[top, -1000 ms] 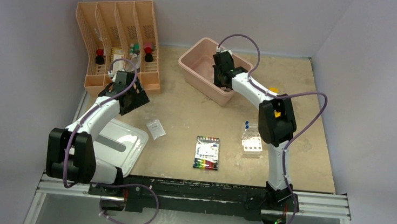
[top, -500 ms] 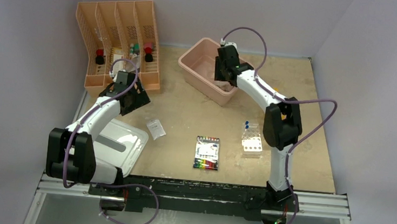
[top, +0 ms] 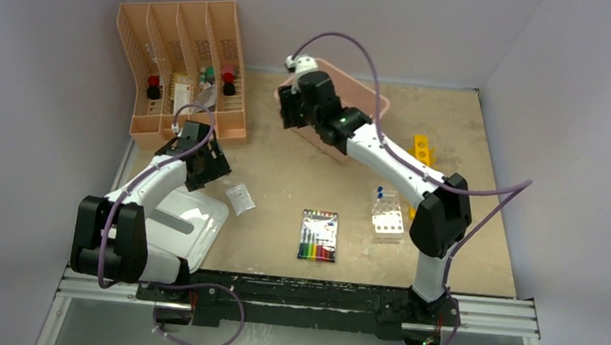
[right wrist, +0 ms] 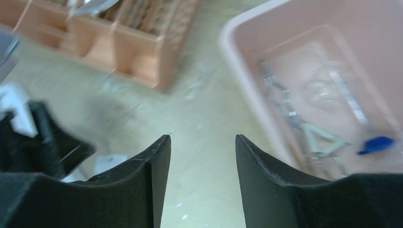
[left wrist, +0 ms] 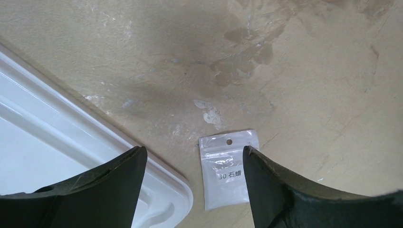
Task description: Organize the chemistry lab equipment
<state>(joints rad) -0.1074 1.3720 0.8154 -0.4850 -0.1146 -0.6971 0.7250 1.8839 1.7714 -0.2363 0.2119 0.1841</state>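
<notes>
Lower centre of the left wrist view, small clear packet lies flat on the table beside white tray. Left gripper hovers above, jaws apart, empty. Likely the pick step: next calls for descending and closing on it. Right gripper, jaws apart and empty, is near pink bin.

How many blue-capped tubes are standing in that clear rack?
2. One blue-capped tube and a second just nearer, both at the clear tube rack's far-left corner; others may be hidden.
</notes>
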